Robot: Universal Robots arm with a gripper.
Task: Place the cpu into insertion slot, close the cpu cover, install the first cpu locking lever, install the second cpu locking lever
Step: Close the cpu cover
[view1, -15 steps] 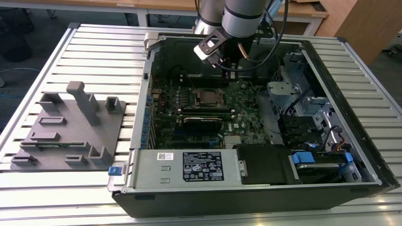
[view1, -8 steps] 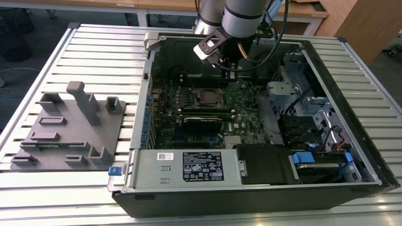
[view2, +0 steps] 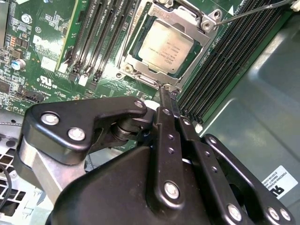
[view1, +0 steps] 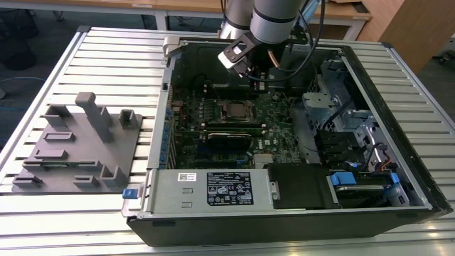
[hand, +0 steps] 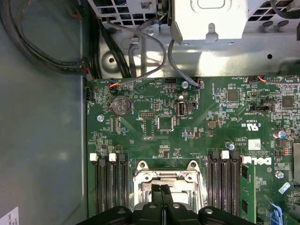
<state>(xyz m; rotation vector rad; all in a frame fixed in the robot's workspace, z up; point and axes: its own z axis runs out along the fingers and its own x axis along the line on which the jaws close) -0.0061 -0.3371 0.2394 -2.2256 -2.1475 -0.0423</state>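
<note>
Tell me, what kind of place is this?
Most likely a robotics lab or test workshop. An open computer case sits on a slatted metal table beside a grey moulded fixture, a robot arm reaches into the case, and plain wooden desks stand behind.

the grey arm [view1: 274, 18] comes down from the upper middle of the exterior view, its wrist tilted, and the black hand [view1: 259, 80] points downward below it. in both wrist views the hand's two slim fingers [view2: 164, 103] [hand: 156, 197] lie pressed together along their length, a thin seam between them.
</note>
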